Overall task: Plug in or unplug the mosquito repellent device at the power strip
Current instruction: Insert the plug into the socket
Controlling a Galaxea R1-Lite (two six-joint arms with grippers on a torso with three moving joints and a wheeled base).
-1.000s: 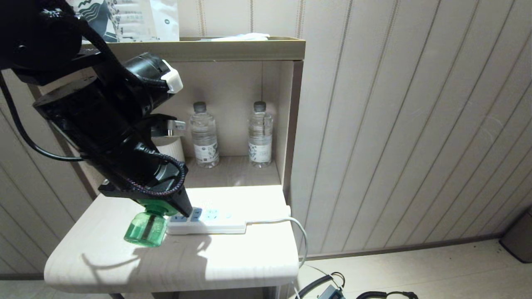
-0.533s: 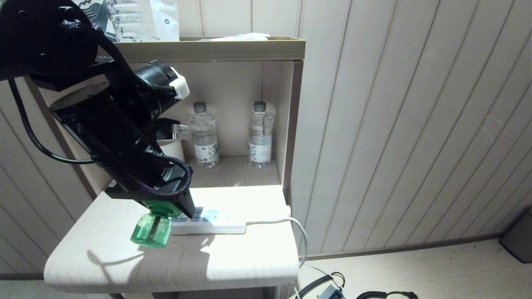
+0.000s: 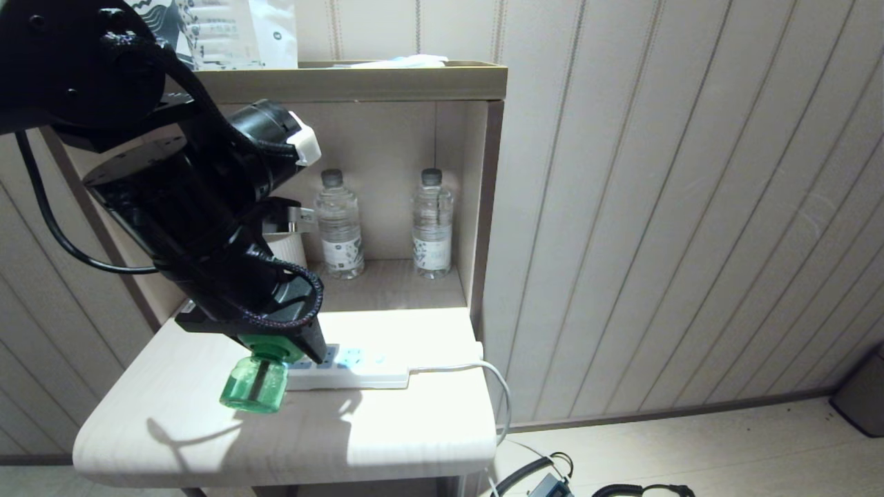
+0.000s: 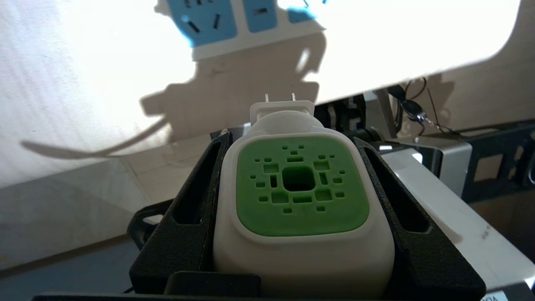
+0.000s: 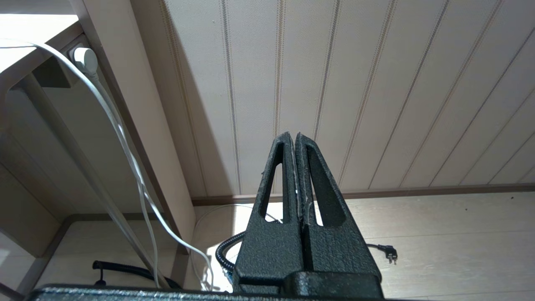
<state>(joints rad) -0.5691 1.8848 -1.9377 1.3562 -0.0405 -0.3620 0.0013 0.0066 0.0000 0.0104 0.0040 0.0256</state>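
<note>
Two prongs: bare on the mosquito repellent device [image 4: 303,200], clear of any socket, so I judge it is not plugged in.
Left gripper [image 3: 276,345]: I see its jaws clamped on the white head's two sides; green bottle hangs below at 6 o'clock.
Device location: over the table [image 3: 387,442], just beside the power strip [image 3: 359,369], at the strip's 9 o'clock end in the head view.
Sockets: pale-blue faces sit past the prongs at 11 o'clock in the left wrist view; prongs point off the nearest one.
Right gripper [image 5: 297,184]: parked low by the wall, fingers pressed together, holding nothing.
Risk 1: if I push with prongs off the slots, they jam on the face and the unfixed strip slides toward the cord end at 3 o'clock.
Risk 2: grip is on smooth plastic; a skewed push could twist the head in the jaws.
Risk 3: the bottle rides low; dropping could knock it on the tabletop.
</note>
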